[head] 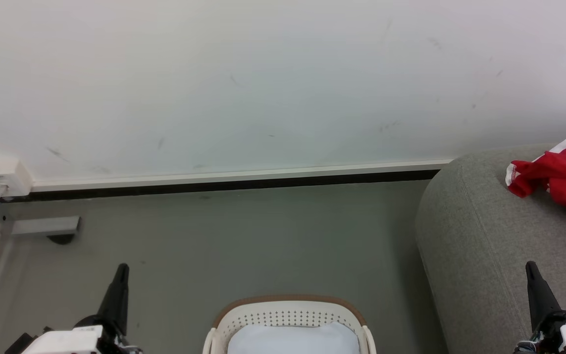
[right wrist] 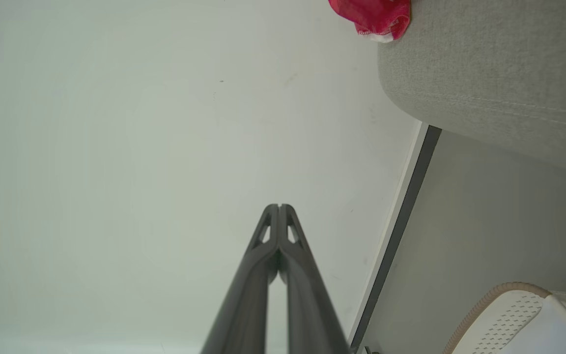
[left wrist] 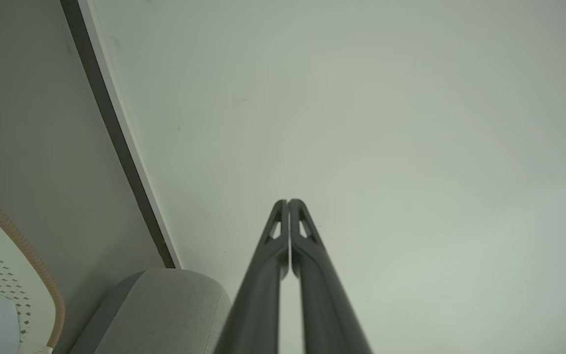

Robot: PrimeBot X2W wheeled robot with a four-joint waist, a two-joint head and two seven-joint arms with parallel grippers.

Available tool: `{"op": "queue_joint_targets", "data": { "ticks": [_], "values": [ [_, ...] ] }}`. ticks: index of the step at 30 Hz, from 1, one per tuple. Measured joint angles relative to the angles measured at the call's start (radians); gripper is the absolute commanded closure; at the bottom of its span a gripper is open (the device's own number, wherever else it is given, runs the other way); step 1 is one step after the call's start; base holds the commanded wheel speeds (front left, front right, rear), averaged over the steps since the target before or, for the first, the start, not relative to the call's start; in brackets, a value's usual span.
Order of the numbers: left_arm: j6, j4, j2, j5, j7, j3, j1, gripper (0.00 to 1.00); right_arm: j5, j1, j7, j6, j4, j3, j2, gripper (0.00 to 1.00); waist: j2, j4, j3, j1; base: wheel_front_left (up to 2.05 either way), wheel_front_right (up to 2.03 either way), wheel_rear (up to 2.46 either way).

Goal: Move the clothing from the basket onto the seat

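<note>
Red clothing with white trim lies bunched on the grey seat at the right; a red corner of the clothing hangs at the seat's edge in the right wrist view. The white basket with a brown rim stands on the floor at bottom centre, holding a plain white pad. My left gripper is shut and empty, left of the basket. Over the seat's front part, my right gripper is shut and empty. Both point at the wall, as seen for the left gripper and the right gripper.
A white wall with a white-and-black skirting strip closes the far side. A small white box and a grey metal bracket sit in the left corner. Grey floor lies between basket, wall and seat.
</note>
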Motion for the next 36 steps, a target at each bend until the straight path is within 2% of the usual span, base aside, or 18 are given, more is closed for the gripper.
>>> {"op": "queue_joint_targets", "data": {
  "ticks": [36],
  "values": [
    [0.0,0.0,0.0,0.0,0.0,0.0,0.0,1.0,0.0,0.0,0.0,0.0,0.0,0.0,0.0,1.0,0.0,0.0,0.0,0.0,0.0,0.0,0.0]
  ]
}}
